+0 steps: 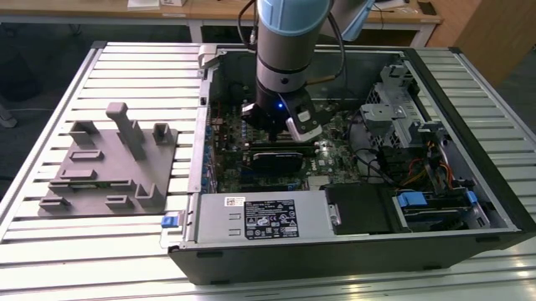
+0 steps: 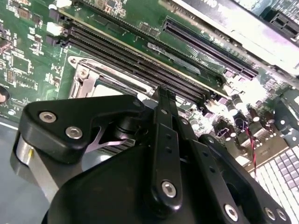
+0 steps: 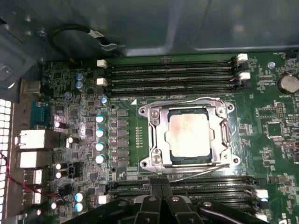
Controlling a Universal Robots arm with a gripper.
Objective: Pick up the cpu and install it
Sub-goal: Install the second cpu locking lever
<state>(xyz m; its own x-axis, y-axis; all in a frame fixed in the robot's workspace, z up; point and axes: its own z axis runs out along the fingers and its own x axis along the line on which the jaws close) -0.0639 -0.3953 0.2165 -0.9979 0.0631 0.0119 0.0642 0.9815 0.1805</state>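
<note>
Inside the open computer case [image 1: 352, 157] in the exterior view, the arm reaches down and its claw [image 1: 289, 132] hangs low over the motherboard [image 1: 277, 157]; the grey holder blocks [image 1: 109, 163] lie well apart on the worktop [image 1: 109, 69]. Seen in the first wrist view, the cpu [image 3: 189, 135] sits seated in the socket [image 3: 189, 135] just ahead of the claw [image 3: 161, 193], whose fingers [image 3: 156, 191] look pressed together, holding nothing. Memory slots [image 2: 154, 60] run beyond the claw [image 2: 163, 100] in the second wrist view.

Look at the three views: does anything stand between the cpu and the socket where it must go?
Nothing visible does. In the first wrist view the cpu already lies inside the metal-framed socket on the motherboard, its pale top uncovered. The gripper is beside the socket, not over it.
</note>
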